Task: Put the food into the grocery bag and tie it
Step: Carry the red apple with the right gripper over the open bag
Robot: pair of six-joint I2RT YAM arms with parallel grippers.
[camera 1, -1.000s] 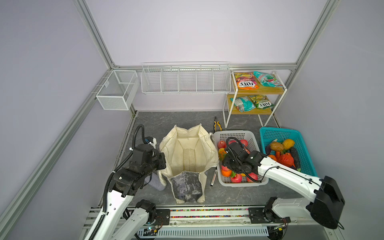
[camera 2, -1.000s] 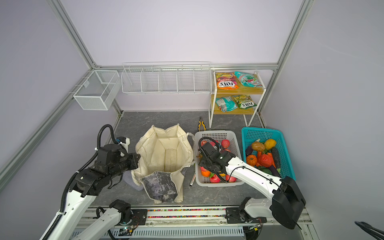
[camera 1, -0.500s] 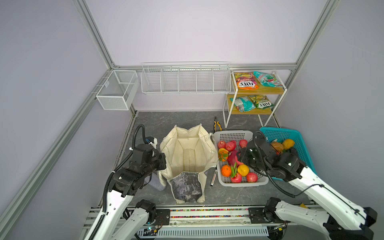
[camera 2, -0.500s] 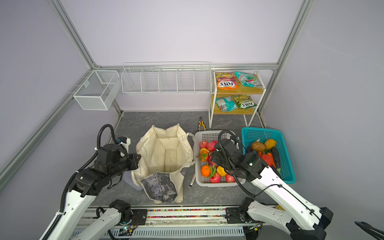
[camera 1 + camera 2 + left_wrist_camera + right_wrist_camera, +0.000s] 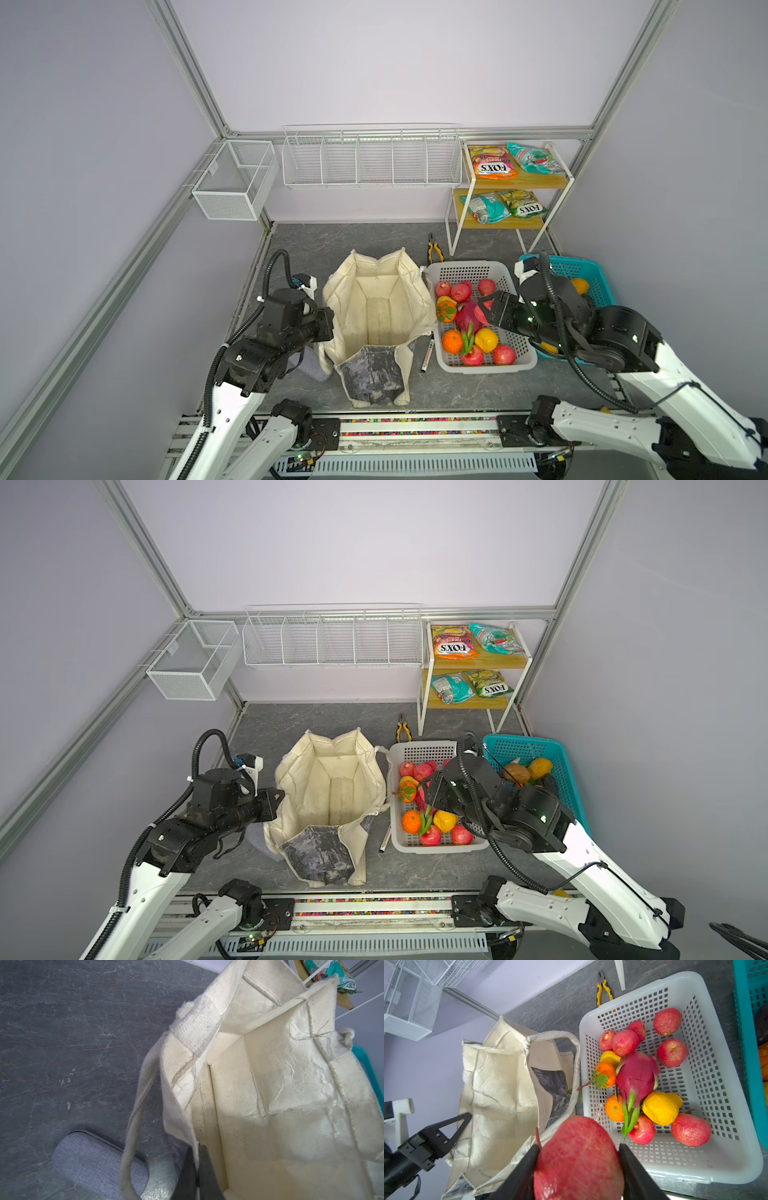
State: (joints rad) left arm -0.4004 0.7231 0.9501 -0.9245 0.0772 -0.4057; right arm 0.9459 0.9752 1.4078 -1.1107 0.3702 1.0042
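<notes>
The grocery bag (image 5: 376, 316) (image 5: 328, 796) stands open and holds no food. My left gripper (image 5: 328, 328) (image 5: 196, 1147) is shut on the bag's left rim, pinching the cream cloth. My right gripper (image 5: 486, 311) (image 5: 579, 1147) is shut on a red apple-like fruit (image 5: 579, 1163) and hangs over the white basket (image 5: 486, 365), near the bag's right side. Below it lie the magenta dragon fruit (image 5: 637, 1074), a yellow citrus (image 5: 661, 1107), oranges and more red fruit. Snack packets (image 5: 494, 164) lie on the shelf at the back right.
A teal basket (image 5: 598, 282) with more produce stands right of the white one. Yellow pliers (image 5: 434, 249) lie behind the white basket, and a pen (image 5: 427, 353) lies between it and the bag. A grey fabric case (image 5: 97, 1163) lies left of the bag. Wire baskets (image 5: 370, 156) hang on the back wall.
My right gripper has risen out of the white basket with the red fruit, and the arm has swung back to the right. The left gripper stays on the bag's rim.
</notes>
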